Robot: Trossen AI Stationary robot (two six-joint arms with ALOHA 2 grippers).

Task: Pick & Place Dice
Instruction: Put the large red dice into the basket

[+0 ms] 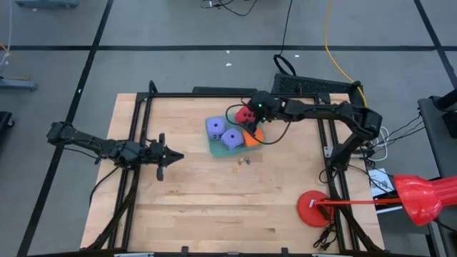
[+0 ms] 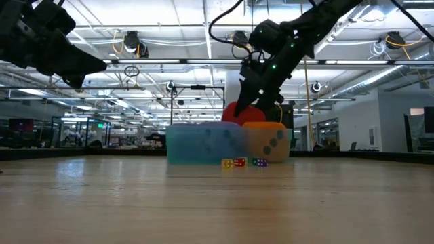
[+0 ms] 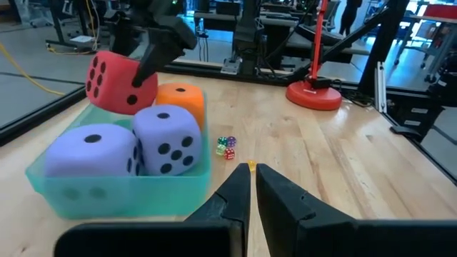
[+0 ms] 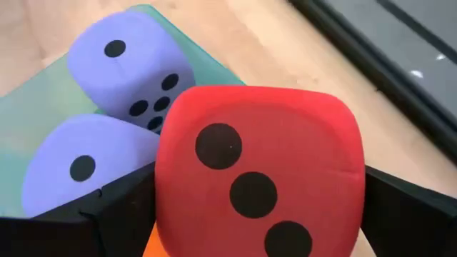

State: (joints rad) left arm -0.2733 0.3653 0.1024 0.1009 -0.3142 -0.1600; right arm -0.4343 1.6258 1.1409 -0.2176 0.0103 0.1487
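A teal tray (image 1: 214,148) sits at the table's middle with two purple-blue dice (image 1: 213,126) (image 1: 230,138) inside it. An orange die (image 1: 253,134) is at the tray's right side. The red die (image 1: 245,114) is over the tray's far right corner, tilted, with my right gripper (image 1: 251,113) open around it. Whether its underside rests on the orange die (image 3: 182,100) cannot be told. My left gripper (image 1: 168,155) waits shut above the table's left part, pointing toward the tray. My right gripper has the red die (image 4: 260,171) between its two fingers (image 4: 107,214), one beside each of two opposite faces. The fingers slant down from the table's far right side. The die sits tilted between them, its three-pip face toward the wrist camera.
A few tiny coloured dice (image 1: 243,161) lie on the wood just in front of the tray. A red round stand base (image 1: 314,208) sits near the table's right front. Black frame rails (image 1: 136,143) run along the table's sides and far edge.
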